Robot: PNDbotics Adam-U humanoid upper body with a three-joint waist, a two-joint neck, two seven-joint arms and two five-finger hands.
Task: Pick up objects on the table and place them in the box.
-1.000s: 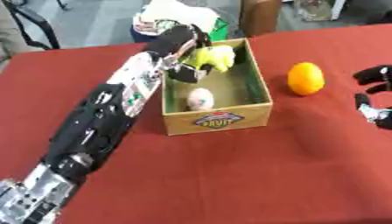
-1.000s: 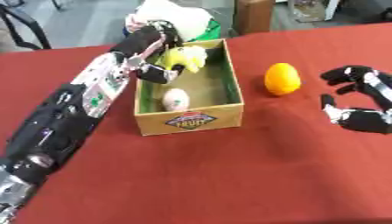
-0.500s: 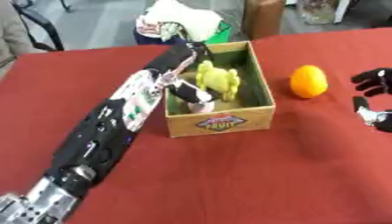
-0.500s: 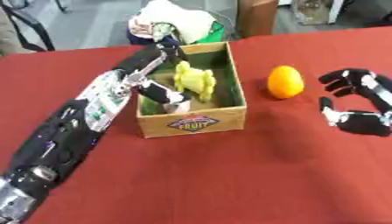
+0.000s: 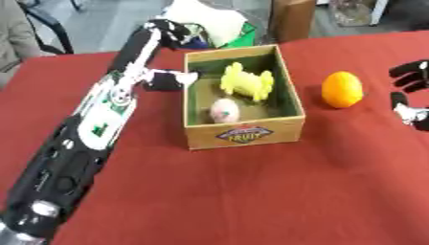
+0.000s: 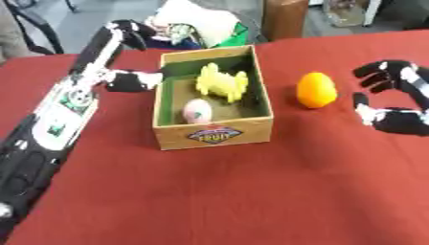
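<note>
A cardboard fruit box (image 5: 244,135) stands open in the middle of the red table. Inside it lie a yellow toy (image 5: 245,82) at the back and a pale egg-shaped thing (image 5: 224,111) nearer the front. An orange (image 5: 343,89) rests on the cloth just right of the box. My left hand (image 5: 142,45) is raised beside the box's left wall, open and empty, its thumb pointing at the rim. My right hand (image 6: 394,103) hovers at the right edge, right of the orange, open with fingers and thumb apart, holding nothing.
Behind the box, off the table's far edge, are a white bundle on something green (image 5: 209,21) and a brown upright thing (image 5: 293,19). A chair (image 5: 46,28) stands at the far left. Red cloth (image 5: 251,201) spreads in front of the box.
The yellow toy went from my left hand into the box. My left hand then drew back out of the box to its left side. The right hand has hardly moved.
</note>
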